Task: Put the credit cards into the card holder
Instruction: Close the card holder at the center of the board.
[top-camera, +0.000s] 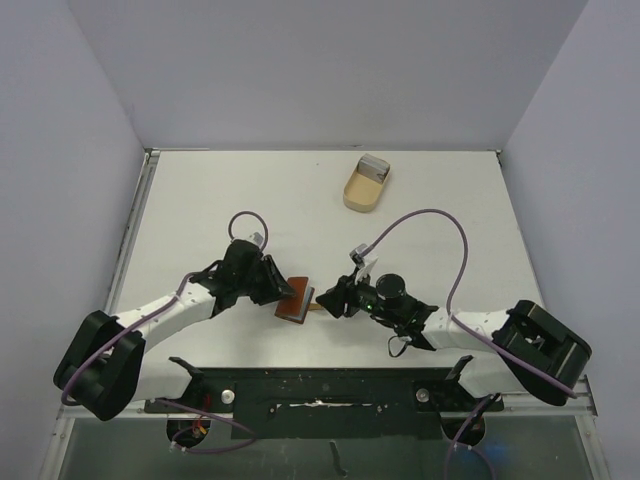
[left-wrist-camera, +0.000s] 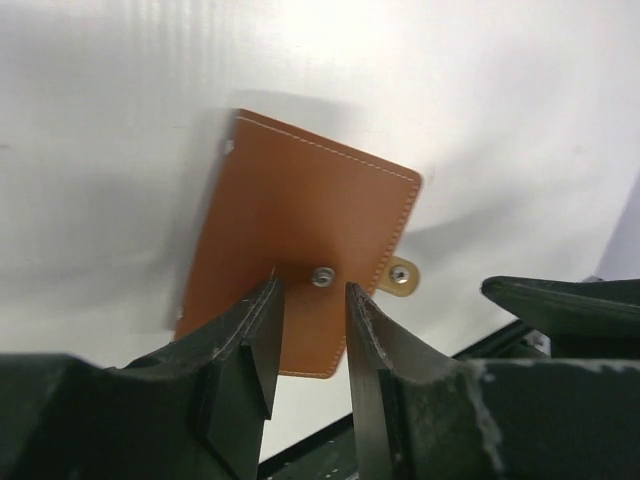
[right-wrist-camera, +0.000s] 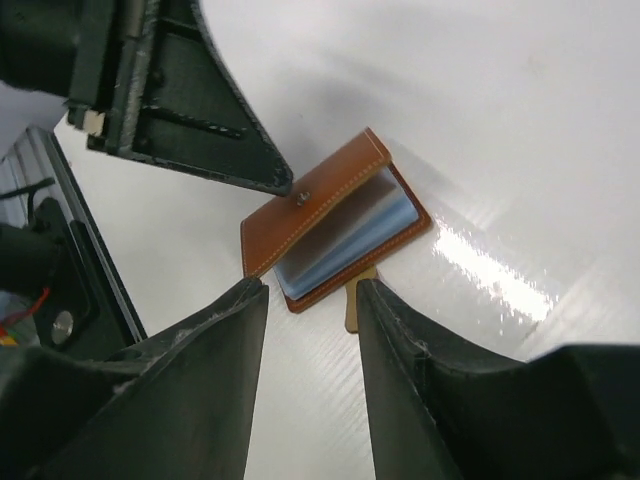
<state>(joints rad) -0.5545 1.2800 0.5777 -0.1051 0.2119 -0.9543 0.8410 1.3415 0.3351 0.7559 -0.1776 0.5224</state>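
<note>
Although the card holder lies on the counter between both arms, pale lining showing inside, its cover gapes. Left hand: narrowly parted, empty, tips at the cover. Right hand: partly open, empty. Likely light and pliant; pinch the stitched edge.

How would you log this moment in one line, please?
wallet: ajar, no cards inside | left end effector: open, over snap | right end effector: open, at wallet mouth | tray: far back
</note>
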